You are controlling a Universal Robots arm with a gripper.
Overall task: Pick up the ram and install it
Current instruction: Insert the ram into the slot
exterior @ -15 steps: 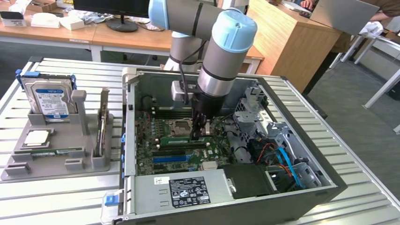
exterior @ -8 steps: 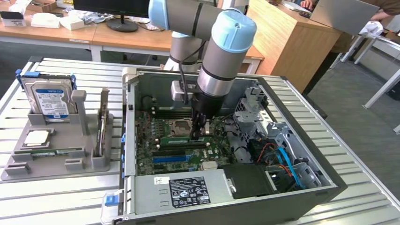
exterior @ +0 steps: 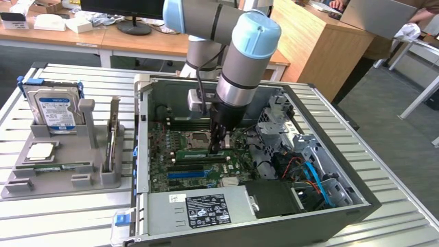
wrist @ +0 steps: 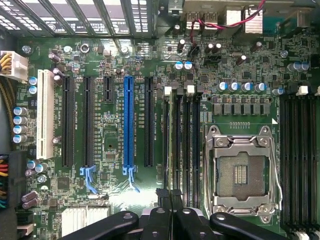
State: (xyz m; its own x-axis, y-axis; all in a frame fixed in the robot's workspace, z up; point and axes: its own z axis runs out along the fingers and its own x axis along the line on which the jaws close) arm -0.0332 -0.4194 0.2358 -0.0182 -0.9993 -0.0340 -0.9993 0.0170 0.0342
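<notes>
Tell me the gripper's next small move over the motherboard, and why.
Probably a short press straight down. The gripper looks shut on the ram, which stands edge-on in line with the memory slots beside the CPU socket, so it seems aligned but perhaps not fully seated.

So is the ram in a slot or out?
In: the ram stands edge-on in a slot beside the CPU socket, under the end effector. Fully seated: cannot tell.
</notes>
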